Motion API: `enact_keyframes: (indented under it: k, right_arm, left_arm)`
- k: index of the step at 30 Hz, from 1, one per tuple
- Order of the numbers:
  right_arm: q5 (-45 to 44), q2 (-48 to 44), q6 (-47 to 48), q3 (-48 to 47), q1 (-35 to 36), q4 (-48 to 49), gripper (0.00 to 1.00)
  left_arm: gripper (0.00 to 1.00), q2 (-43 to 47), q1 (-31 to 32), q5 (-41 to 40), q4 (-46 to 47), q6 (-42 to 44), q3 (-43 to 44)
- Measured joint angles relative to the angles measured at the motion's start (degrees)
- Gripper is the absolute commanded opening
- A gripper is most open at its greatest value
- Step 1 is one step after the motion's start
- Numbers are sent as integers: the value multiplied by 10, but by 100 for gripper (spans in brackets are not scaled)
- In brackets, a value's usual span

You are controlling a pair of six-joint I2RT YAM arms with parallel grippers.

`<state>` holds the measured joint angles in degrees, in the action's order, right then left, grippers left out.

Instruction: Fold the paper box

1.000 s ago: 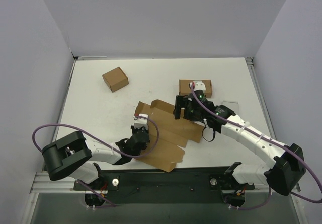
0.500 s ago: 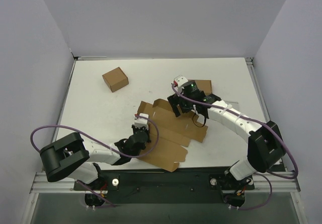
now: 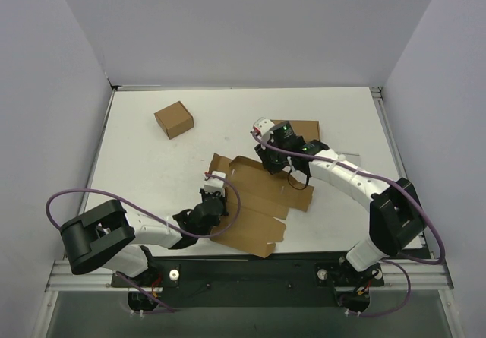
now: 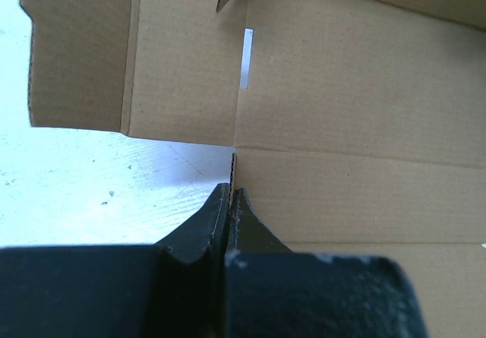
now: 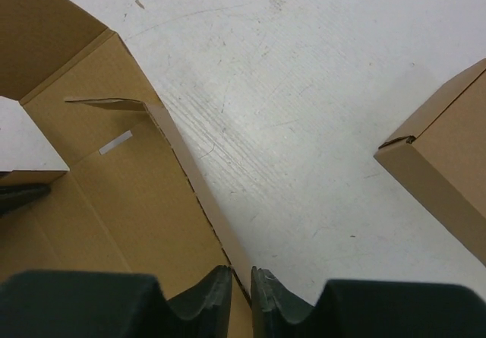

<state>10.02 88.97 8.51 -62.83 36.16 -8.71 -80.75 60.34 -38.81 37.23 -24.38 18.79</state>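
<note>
Open table (image 3: 228, 121) between small carton (image 3: 174, 119) and paper box (image 3: 262, 194); second carton (image 3: 307, 129) just beyond.

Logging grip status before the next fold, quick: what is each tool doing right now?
Left tool: closed, pinching an edge of the paper box.
Right tool: closing on the thin raised wall of the paper box.

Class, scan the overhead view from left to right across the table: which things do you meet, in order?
Small carton → left gripper → right gripper → second carton. The paper box spans both grippers, so it is left out.
</note>
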Motion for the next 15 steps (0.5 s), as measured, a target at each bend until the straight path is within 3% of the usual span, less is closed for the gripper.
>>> enact_keyframes:
  k: [6,8,9,12,15]
  right_arm:
    - [-24,2,10,12,31,-2,2]
    - [-45,9,18,13,42,-2,0]
    - [-57,13,21,14,46,-2,0]
    - [-91,24,31,24,60,3,0]
    - [-122,26,40,38,79,12,0]
  left_arm:
    - [0,0,0,2,-7,-1,0]
    - [13,-1,-1,3,-14,-2,0]
    - [28,-1,-2,6,-17,-5,0]
    - [54,1,-12,25,-21,-13,0]
    - [63,34,-27,55,-31,-23,0]
